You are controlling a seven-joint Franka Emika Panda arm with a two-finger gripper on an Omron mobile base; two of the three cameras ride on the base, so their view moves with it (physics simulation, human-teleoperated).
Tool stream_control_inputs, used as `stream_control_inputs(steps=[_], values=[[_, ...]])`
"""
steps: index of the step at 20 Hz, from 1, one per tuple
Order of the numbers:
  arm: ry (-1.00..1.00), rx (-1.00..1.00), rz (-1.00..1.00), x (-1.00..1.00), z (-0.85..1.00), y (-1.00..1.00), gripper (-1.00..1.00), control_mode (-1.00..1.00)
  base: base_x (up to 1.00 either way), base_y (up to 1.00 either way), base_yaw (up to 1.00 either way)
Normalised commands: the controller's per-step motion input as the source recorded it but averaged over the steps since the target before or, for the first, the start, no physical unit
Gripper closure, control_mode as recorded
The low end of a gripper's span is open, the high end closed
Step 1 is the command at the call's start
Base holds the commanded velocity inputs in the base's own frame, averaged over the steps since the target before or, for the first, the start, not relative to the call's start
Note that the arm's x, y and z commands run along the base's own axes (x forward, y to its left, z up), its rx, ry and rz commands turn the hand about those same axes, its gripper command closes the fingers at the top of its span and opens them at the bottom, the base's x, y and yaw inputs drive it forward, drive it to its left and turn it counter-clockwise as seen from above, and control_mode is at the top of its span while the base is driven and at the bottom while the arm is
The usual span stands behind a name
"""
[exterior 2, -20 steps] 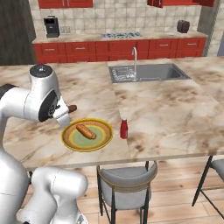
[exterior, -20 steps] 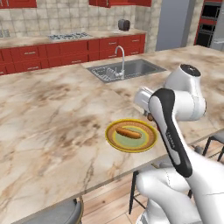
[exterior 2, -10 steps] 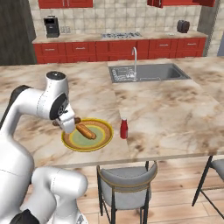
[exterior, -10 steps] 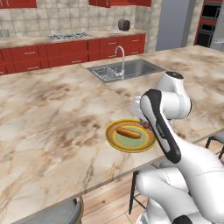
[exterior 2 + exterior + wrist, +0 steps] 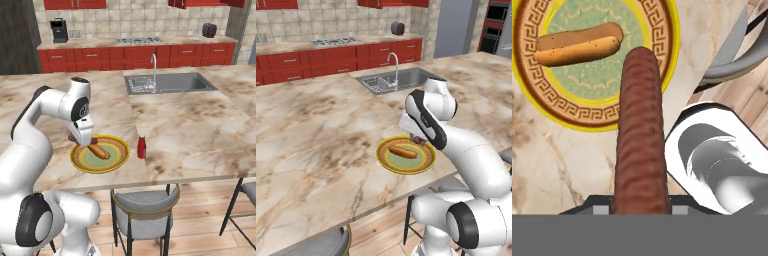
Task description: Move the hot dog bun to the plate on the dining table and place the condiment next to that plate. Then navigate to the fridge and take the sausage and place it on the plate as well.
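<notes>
Orange-tan hot dog bun [image 5: 578, 45] on green-centred plate [image 5: 542, 97], dark sausage [image 5: 640, 135] above rim, red condiment [image 5: 141, 147] beside

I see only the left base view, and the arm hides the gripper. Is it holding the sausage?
Observer: Yes. In the hand view the sausage stands between the fingers, and the gripper is shut on it.
Operator: Is it over the plate already?
Observer: Partly. In the hand view its far end reaches over the rim of the plate, and the bun lies further in, on the green centre.
Operator: Where is the condiment? My view does not show it.
Observer: In the right base view the condiment stands upright on the table, just to the right of the plate and apart from it.
</notes>
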Motion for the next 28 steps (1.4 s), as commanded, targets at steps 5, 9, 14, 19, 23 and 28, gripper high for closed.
stream_control_inputs(steps=[5, 9, 14, 19, 23, 28], values=[[0.14, -0.01, -0.01, 0.31, -0.42, 0.00, 1.00, -1.00, 0.00, 0.00, 0.00], [0.02, -0.04, -0.03, 0.14, -0.46, 0.02, 1.00, -1.00, 0.00, 0.00, 0.00], [0.00, -0.03, -0.03, 0.01, -0.39, 0.03, 1.00, -1.00, 0.00, 0.00, 0.00], [0.00, 0.00, -0.03, 0.00, -0.36, 0.02, 1.00, -1.00, 0.00, 0.00, 0.00], [0.00, 0.00, -0.02, 0.00, -0.25, 0.00, 1.00, -1.00, 0.00, 0.00, 0.00], [0.00, 0.00, -0.01, 0.05, -0.20, 0.00, 1.00, -1.00, 0.00, 0.00, 0.00]])
